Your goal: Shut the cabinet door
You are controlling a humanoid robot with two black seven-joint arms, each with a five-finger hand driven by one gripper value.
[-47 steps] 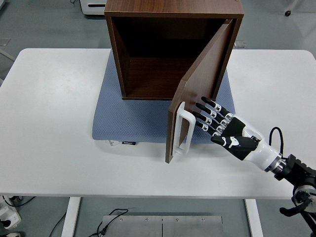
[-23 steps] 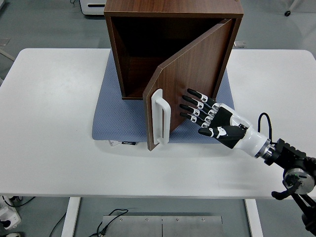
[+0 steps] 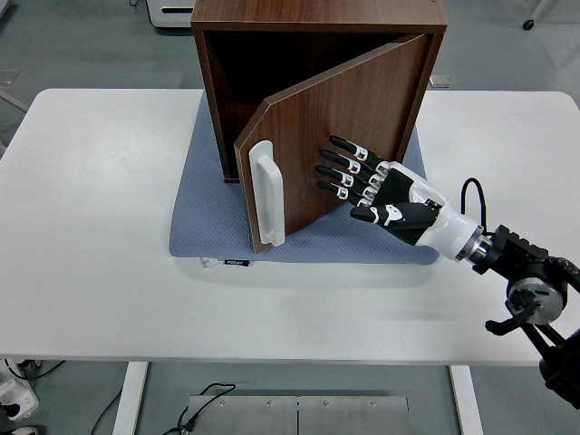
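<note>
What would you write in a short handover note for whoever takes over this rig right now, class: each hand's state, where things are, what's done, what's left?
Right hand: open, fingers spread flat against the outer face of the cabinet door, right of the white handle.
Left hand: not in view.
Cabinet: stands on the blue mat on the white table.
Done: door is part-way shut.
Left: a gap remains at the handle side; keep pushing until the door meets the cabinet front.
</note>
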